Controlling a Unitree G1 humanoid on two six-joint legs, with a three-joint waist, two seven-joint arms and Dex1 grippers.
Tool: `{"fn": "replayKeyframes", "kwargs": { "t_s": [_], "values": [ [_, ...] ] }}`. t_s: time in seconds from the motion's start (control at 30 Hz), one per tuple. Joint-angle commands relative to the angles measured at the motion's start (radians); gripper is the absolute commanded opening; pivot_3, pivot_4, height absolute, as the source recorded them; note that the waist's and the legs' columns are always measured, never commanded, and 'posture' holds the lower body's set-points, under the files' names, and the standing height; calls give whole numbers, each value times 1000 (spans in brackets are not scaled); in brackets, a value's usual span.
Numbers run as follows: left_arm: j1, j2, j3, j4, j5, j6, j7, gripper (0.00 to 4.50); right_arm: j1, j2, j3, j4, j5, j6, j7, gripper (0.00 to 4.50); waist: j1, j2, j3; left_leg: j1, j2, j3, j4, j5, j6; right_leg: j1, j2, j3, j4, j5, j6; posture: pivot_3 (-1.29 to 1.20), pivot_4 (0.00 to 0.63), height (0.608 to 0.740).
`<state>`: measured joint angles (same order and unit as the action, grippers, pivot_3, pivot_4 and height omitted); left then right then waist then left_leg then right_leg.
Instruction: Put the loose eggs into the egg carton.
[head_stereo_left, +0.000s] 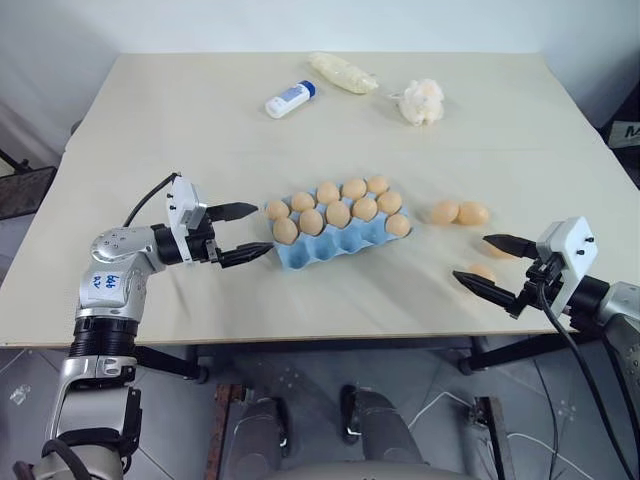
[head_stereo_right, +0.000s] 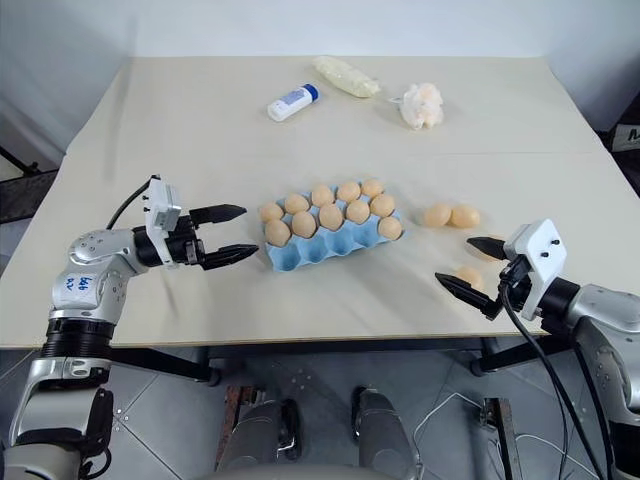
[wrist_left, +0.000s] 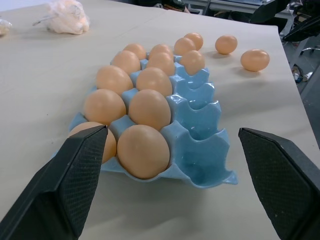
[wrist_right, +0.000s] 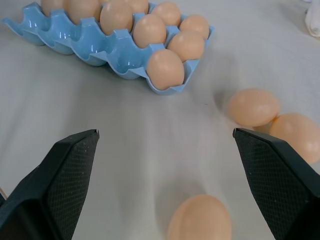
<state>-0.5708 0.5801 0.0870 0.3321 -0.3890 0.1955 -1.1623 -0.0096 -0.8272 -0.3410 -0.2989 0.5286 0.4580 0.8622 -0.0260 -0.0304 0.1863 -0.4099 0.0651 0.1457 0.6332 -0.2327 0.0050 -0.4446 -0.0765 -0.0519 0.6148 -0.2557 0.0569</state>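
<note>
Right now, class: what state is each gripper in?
Left gripper: open, holding nothing, beside the egg carton.
Right gripper: open, holding nothing, above the loose eggs.

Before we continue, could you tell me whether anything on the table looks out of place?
Four loose eggs lie on the table right of the egg carton, whose near row holds a single egg. Nothing looks cracked or spilled.

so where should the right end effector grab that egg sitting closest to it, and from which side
Grip the nearest loose egg across its narrow middle, coming down from above and slightly behind. It lies on its side on the bare table, apart from the other three eggs, so both fingers have room. The right end effector is already open and above it; probably just lower and close gently.
</note>
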Motion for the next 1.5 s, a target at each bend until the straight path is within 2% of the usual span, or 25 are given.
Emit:
{"fn": "replayKeyframes", "kwargs": {
  "t_s": [0.03,0.37,0.5,0.63,0.8,0.97,1.07,1.17,1.23,1.3,1.37,1.4,1.47,1.5],
  "values": [
    [-31,-6,8,7,-9,-19,-7,4470,8,9,-52,-48,13,-19,-16,4500,1,0,0,0,0,0,0,0,0,0,0,0,0,0,0,0,150,740],
    [-73,-14,3,44,32,-8,72,4470,56,42,-101,-116,27,14,-93,4500,2,0,0,0,0,0,0,0,0,0,1,0,0,0,0,0,150,740],
    [-93,-30,4,65,-4,-20,4,4470,96,85,-167,-208,74,92,-197,4500,2,0,0,0,0,0,0,0,0,0,0,0,0,0,0,0,150,740],
    [-107,-51,10,91,-44,-34,-92,4470,222,158,-263,-365,123,160,-300,4500,7,0,0,0,0,-1,-1,0,0,0,1,0,-1,0,0,0,150,740],
    [-110,-65,25,136,-86,-50,-190,4470,423,258,-369,-513,165,177,-359,4500,19,0,0,-1,0,0,-2,-1,1,0,3,0,-4,0,0,0,150,740],
    [-116,-71,47,235,-89,-133,-281,4470,582,369,-361,-567,116,121,-397,4500,21,0,0,1,1,0,-2,-2,0,3,10,1,-8,-2,-4,0,150,740],
    [-110,-60,53,288,-70,-217,-321,4470,568,425,-288,-560,64,100,-461,4500,17,0,0,1,7,1,-2,-2,0,6,13,2,-18,-1,-13,0,150,740],
    [-99,-51,65,324,-62,-274,-327,4470,513,467,-217,-523,2,88,-525,4500,2,4,-2,0,18,1,-3,-2,-1,15,18,-1,-39,9,-17,0,150,740],
    [-87,-36,56,332,-42,-298,-336,4470,471,481,-175,-497,-36,76,-554,4500,-2,5,-3,-8,26,2,-7,-2,-1,15,22,-2,-54,18,-18,0,150,740],
    [-77,-22,47,338,-23,-323,-346,4470,430,486,-145,-473,-60,72,-572,4500,-2,5,-3,-7,27,6,-7,-2,-3,12,24,1,-52,15,-21,0,150,740],
    [-71,-9,38,347,2,-341,-345,4470,386,482,-117,-443,-77,76,-583,4500,-3,4,-4,-6,18,10,-8,-4,-5,5,22,3,-41,9,-20,0,150,740],
    [-70,-5,35,351,11,-343,-341,4470,370,481,-108,-433,-83,78,-587,4500,-2,4,-4,-6,16,11,-7,-5,-5,1,20,4,-34,9,-19,0,150,740],
    [-71,0,28,360,22,-352,-346,4470,336,471,-85,-401,-97,87,-588,4500,-1,4,-4,-5,14,11,-2,-7,-2,-3,19,5,-20,5,-6,0,150,740],
    [-72,-1,28,360,21,-353,-348,4470,313,466,-77,-377,-99,100,-593,4500,-1,4,-4,-4,14,11,-2,-8,-2,-3,19,5,-18,3,-6,0,150,740]
  ]
}}
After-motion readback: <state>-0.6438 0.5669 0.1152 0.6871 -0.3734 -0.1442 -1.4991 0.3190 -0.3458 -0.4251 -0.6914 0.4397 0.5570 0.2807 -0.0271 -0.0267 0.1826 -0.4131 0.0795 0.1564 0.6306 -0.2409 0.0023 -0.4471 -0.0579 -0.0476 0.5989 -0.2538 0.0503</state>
